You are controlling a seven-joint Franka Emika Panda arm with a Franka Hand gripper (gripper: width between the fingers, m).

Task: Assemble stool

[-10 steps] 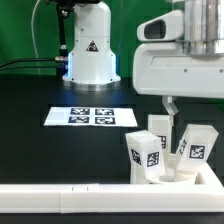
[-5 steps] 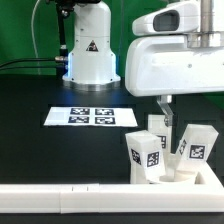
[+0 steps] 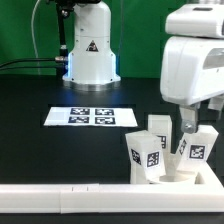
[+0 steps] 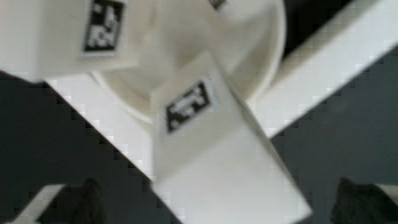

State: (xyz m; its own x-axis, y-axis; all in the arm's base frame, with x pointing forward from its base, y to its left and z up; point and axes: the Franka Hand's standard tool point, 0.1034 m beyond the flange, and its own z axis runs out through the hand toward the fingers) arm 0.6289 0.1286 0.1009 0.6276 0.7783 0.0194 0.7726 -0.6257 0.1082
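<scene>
Stool (image 3: pixel 165 152), apparently between spread fingers (image 4: pixel 71 196)

Your open room: black table (image 3: pixel 40 150) across exterior view's left and centre, bare except marker board (image 3: pixel 91 117) lying flat. Robot base (image 3: pixel 90 50) blocks far side behind board. White border rail (image 3: pixel 70 200) walls off near edge. Exterior view's right crowded: tagged legs (image 3: pixel 145 155) on seat (image 3: pixel 185 180), back one upright, left and right ones leaning outward, clear gap between them. Tool (image 3: pixel 187 125) hangs directly over cluster, jaws spread. Wrist view: tagged leg (image 4: pixel 205 125) fills space between fingertips (image 4: pixel 63 200); contact not discernible.
</scene>
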